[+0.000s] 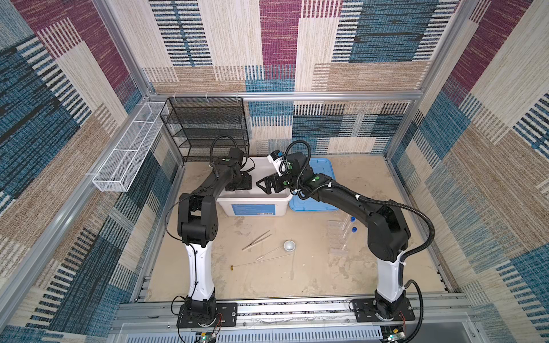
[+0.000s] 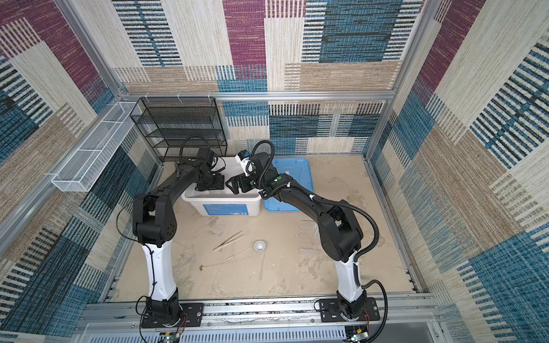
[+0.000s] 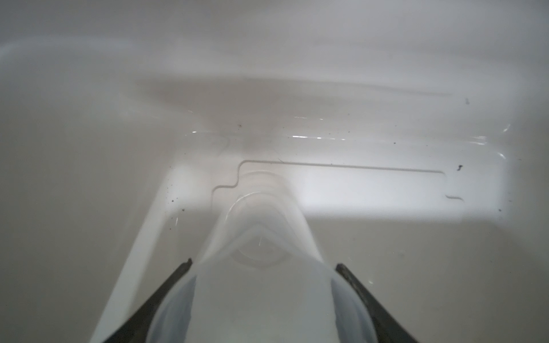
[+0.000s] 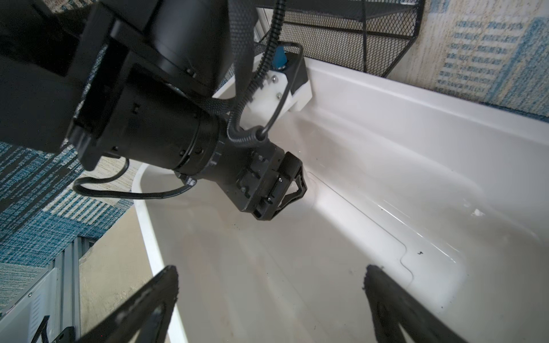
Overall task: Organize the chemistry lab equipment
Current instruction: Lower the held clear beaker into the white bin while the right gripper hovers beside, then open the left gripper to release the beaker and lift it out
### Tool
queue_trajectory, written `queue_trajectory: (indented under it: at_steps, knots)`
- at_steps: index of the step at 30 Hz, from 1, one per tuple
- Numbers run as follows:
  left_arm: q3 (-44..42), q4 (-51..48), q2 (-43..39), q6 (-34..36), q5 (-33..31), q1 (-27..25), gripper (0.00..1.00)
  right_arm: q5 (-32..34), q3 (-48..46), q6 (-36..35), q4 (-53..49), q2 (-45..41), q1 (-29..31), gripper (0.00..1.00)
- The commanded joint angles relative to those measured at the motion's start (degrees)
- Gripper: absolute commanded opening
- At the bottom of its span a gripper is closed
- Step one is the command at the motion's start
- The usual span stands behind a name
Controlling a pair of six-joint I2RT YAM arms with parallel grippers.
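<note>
Two black arms, the left arm [image 1: 205, 190] and right arm [image 1: 350, 199], have white lower parts, green dots, and black bendy cables [image 1: 421, 225].

We see the bin [image 1: 252, 205] at the back of the tabletop [image 1: 312, 276], with the lid [image 1: 322, 205] flat just to its right and the shelf [image 1: 208, 130] behind it. Both tools reach into the bin, the left tool [image 3: 263, 264] with the beaker [image 3: 261, 237] between its jaws. In front lie the tweezers [image 1: 257, 240], the rods [image 1: 261, 260] and the cup [image 1: 289, 246] (right of the tweezers); the rack [image 1: 338, 237] with tubes [image 1: 349, 230] sits further right.
</note>
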Motion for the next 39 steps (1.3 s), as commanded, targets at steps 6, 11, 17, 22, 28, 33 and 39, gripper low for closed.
queue_trajectory:
  at_steps: [6,11,17,22,28,33,39]
  knots:
    - [-0.53,-1.10,-5.85,-2.32,2.70,-0.18,0.72,0.16,-1.00,0.47,2.41,-1.04,-0.01,0.99]
    - [2.41,-3.98,-6.76,-1.72,2.43,-0.09,0.71,0.00,-1.02,0.53,2.51,-0.95,-0.05,0.99]
    - [2.36,-4.58,-5.26,-2.13,4.46,-0.09,0.71,0.02,-1.14,0.70,2.73,-0.77,-0.08,0.99]
    - [2.25,-4.79,-3.33,-1.76,1.37,-0.26,0.71,-0.18,-1.20,0.70,2.68,-0.51,-0.01,0.99]
    - [0.20,-0.80,-1.79,-1.96,0.57,-0.27,0.72,-0.07,-1.33,0.61,2.81,-0.25,-0.08,0.99]
    - [-2.55,2.55,-1.25,-2.50,0.29,-0.28,0.73,0.15,-1.84,0.41,2.79,-0.38,-0.03,0.99]
    - [-2.40,3.17,0.35,-2.75,-0.07,-0.27,0.75,0.02,-2.29,0.26,2.82,-0.33,-0.02,0.98]
